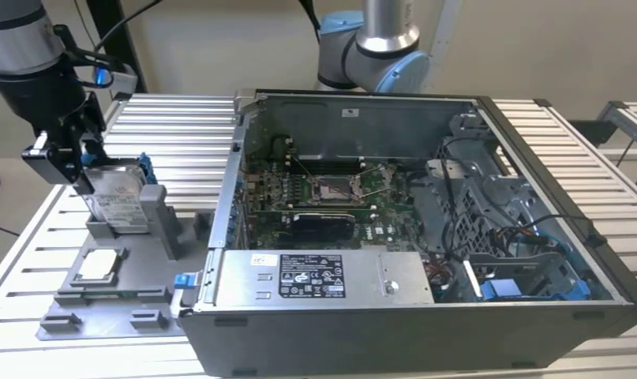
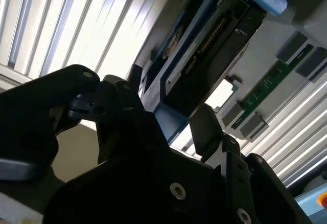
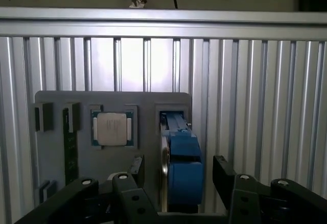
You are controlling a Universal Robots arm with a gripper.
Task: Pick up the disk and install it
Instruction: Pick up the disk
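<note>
Gripper [image 3: 178,166] is hanging spread, one jaw at each side of the disk [image 3: 180,152], with a gap showing at both faces. The disk is standing on edge in the grey fixture [image 3: 53,152], directly under and between the jaws. Its long axis appears to be running upright, along the gripper's approach. The fixture slot is hiding its lower end. The open computer case [image 1: 402,347] is lying well apart.
</note>
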